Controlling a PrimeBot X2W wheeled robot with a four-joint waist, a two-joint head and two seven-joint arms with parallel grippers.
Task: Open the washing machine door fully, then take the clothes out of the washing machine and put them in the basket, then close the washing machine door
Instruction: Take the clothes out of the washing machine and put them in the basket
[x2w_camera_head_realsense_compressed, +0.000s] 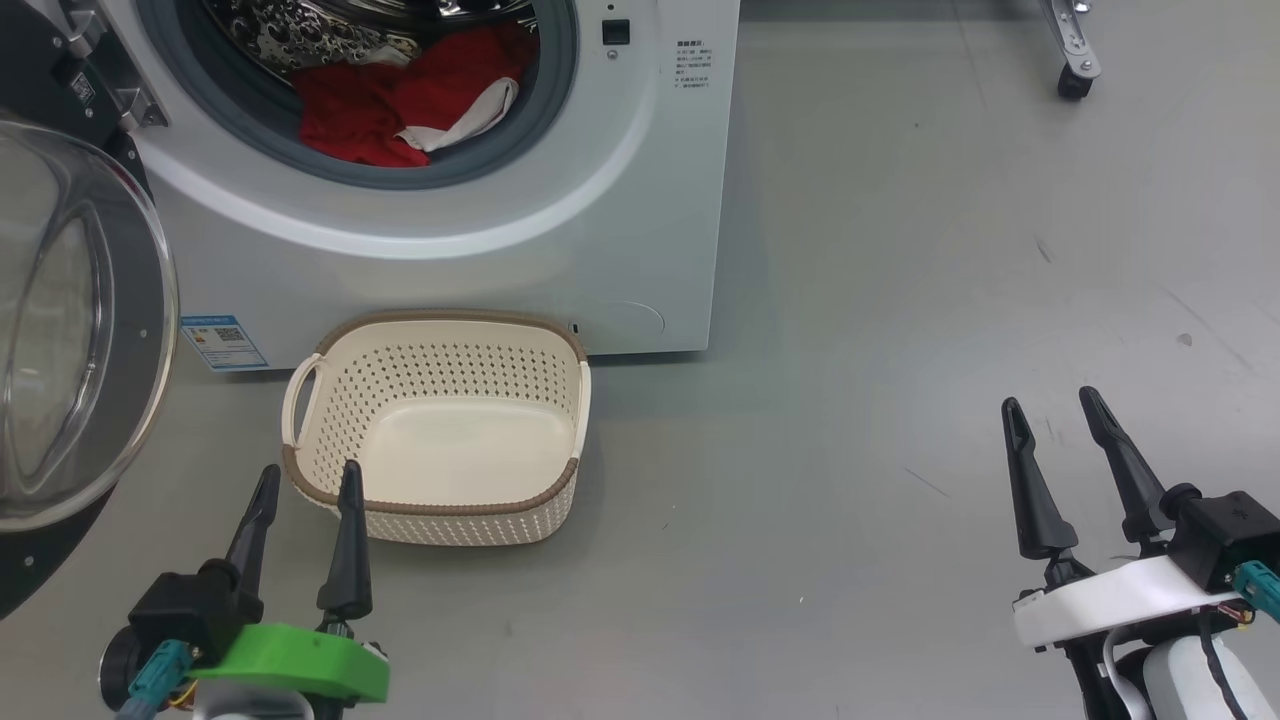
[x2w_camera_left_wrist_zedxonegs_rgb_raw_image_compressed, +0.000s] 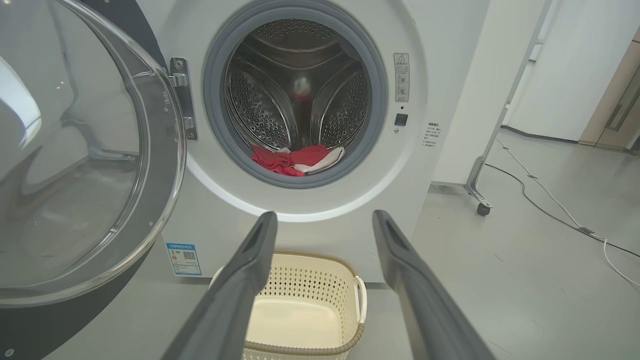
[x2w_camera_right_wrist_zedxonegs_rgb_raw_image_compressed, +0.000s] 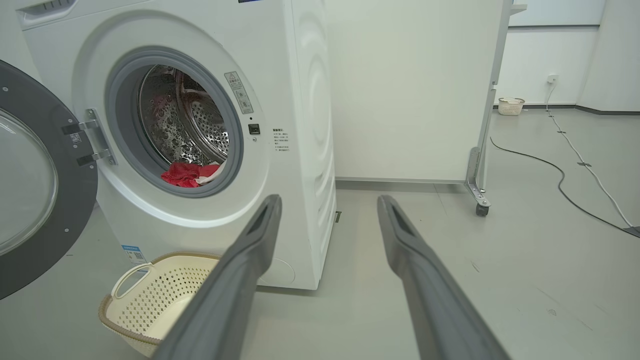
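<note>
— Smooth grey floor (x2w_camera_head_realsense_compressed: 900, 300) all round, a bit scuffed, with the washing machine (x2w_camera_head_realsense_compressed: 480, 270) standing on it, white and square. Can you see the door from there?

— Yes. The washing machine door (x2w_camera_head_realsense_compressed: 60, 340) is swung right out to the robot's left on its hinge (x2w_camera_left_wrist_zedxonegs_rgb_raw_image_compressed: 182, 97), so you can see its black rim and bulging glass. The mouth of the machine is wide open.

— And the clothes?

— The clothes (x2w_camera_head_realsense_compressed: 400, 105) lie in a red heap with some white trim, low at the front of the steel drum (x2w_camera_left_wrist_zedxonegs_rgb_raw_image_compressed: 300, 75), against the grey seal (x2w_camera_head_realsense_compressed: 200, 110). Neither claw touches them.

— Where is the basket?

— The basket (x2w_camera_head_realsense_compressed: 450, 322) sits upright on the floor, close against the machine's front and below the opening. The blue sticker (x2w_camera_head_realsense_compressed: 222, 342) is just to its left.

— What about the claws?

— The left gripper (x2w_camera_head_realsense_compressed: 310, 468) hangs low by the basket's near left corner, its two dark fingers spread apart and released. I cannot tell whether one tip touches the brown rim. The right gripper (x2w_camera_head_realsense_compressed: 1051, 398) is well off to the right, over the floor, also spread apart with nothing between its fingers.

— Anything behind?

— A wheeled stand (x2w_camera_right_wrist_zedxonegs_rgb_raw_image_compressed: 477, 175) to the right of the machine, and a cable (x2w_camera_right_wrist_zedxonegs_rgb_raw_image_compressed: 550, 170) trailing across the floor toward the far wall.
</note>
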